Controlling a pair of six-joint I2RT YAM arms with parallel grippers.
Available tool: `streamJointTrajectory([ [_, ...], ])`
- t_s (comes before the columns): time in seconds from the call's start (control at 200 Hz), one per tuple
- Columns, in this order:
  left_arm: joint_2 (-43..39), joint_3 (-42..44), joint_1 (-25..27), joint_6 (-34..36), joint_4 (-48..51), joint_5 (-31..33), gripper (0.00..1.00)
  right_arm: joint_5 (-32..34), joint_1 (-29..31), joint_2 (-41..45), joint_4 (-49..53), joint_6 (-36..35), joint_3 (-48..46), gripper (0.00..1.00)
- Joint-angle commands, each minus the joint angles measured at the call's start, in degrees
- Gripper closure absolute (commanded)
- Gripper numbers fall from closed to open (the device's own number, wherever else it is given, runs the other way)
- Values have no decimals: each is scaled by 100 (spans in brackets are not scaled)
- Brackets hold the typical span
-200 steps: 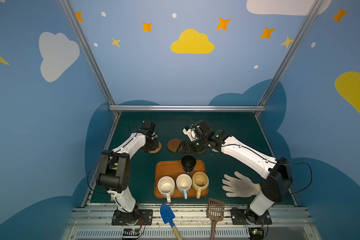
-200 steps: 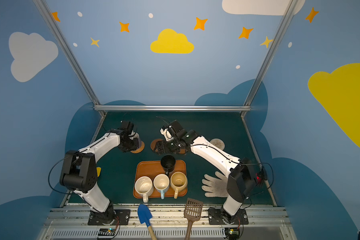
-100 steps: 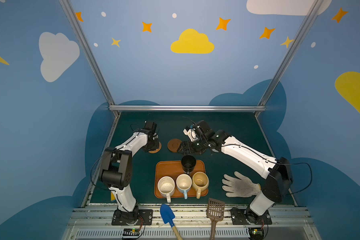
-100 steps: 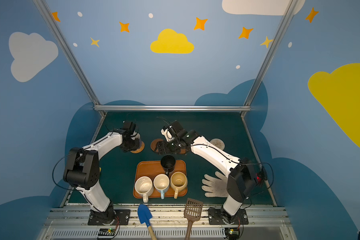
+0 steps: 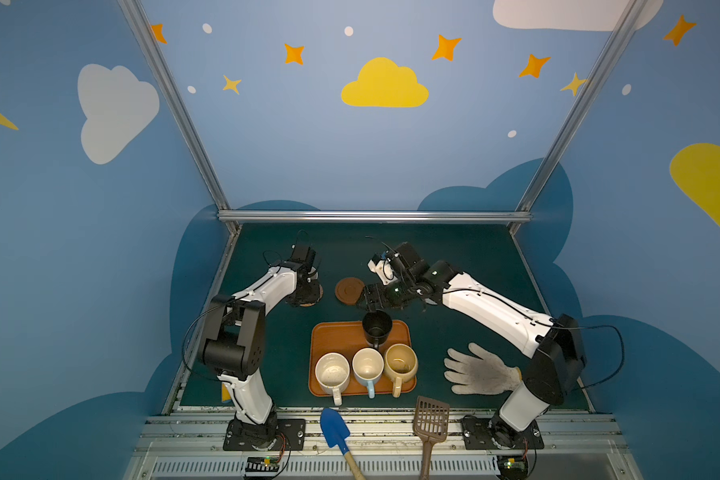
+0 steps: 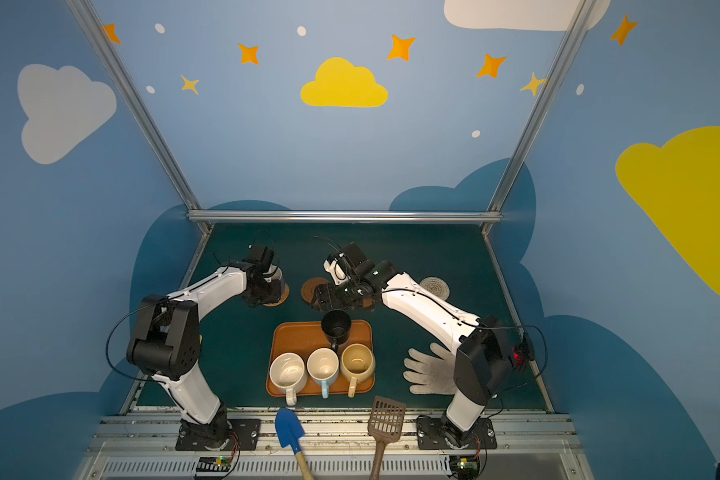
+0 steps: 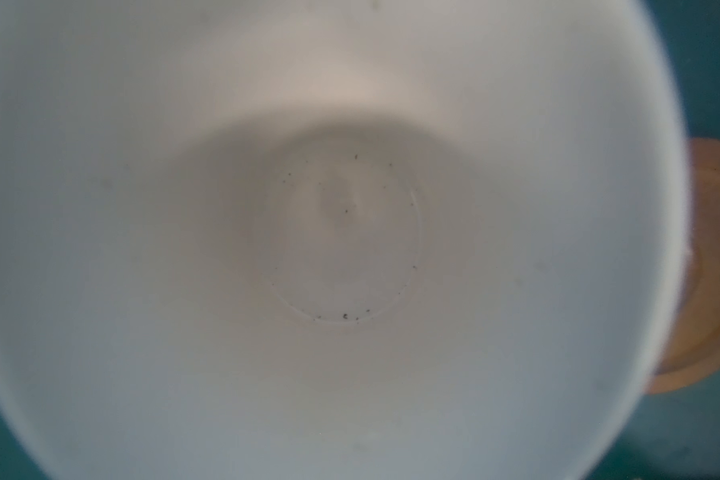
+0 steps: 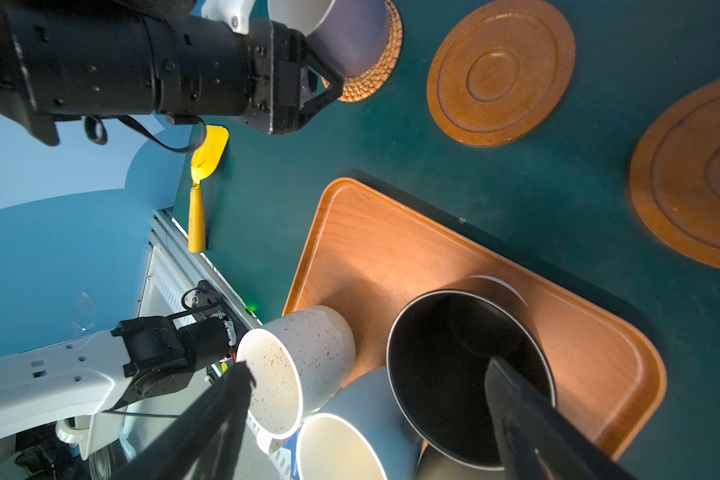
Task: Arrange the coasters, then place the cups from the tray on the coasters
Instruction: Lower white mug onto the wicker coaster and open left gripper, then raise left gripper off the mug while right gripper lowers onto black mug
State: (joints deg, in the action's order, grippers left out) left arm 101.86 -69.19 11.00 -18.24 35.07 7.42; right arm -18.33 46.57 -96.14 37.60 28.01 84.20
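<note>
While the tray (image 5: 333, 336) at near centre holds four upright cups (image 5: 332, 372), handles pointing near, one of five looks delivered: the lilac cup (image 8: 350, 37) stands on the rattan coaster (image 8: 379, 75), far left. The right gripper (image 8: 368, 370) hangs spread wide over the black cup (image 5: 377, 328); whether the left gripper (image 8: 329, 79), at the lilac cup, pinches it cannot be told. Two wooden coasters (image 8: 499, 70) and a rope coaster (image 6: 434, 288) lie bare to the right.

cups (image 5: 366, 365) crowd tray (image 5: 334, 337) front, far-left corner free
</note>
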Motion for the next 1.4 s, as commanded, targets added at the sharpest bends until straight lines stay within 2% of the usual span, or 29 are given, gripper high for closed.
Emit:
streamJointTrajectory([
  [0.0,-243,33,-2,-54,53,109,59,119,-36,173,131,-112,-72,11],
  [0.13,-448,77,-4,-74,64,97,47,224,-25,221,209,-133,-55,12],
  [0.295,-772,11,-5,-79,217,154,18,790,40,398,528,-199,-14,12],
  [0.471,-974,-111,-6,-108,383,89,7,1141,98,644,851,-66,-105,11],
  [0.516,-1048,-123,-3,-158,421,36,1,1302,159,718,954,32,-139,12],
  [0.661,-1454,-94,-18,-368,502,-340,1,1828,445,883,1321,358,-286,12],
  [0.806,-2008,-86,-21,-390,596,-679,0,1842,635,961,1238,647,-632,13],
  [1.131,-2948,-68,20,-573,1020,-1130,1,1836,1097,548,955,746,-798,17],
  [1.226,-3104,89,83,-693,1006,-1281,1,1832,1174,381,828,650,-826,19],
  [1.397,-3182,462,194,-723,940,-1181,1,1916,1190,110,811,557,-799,23],
])
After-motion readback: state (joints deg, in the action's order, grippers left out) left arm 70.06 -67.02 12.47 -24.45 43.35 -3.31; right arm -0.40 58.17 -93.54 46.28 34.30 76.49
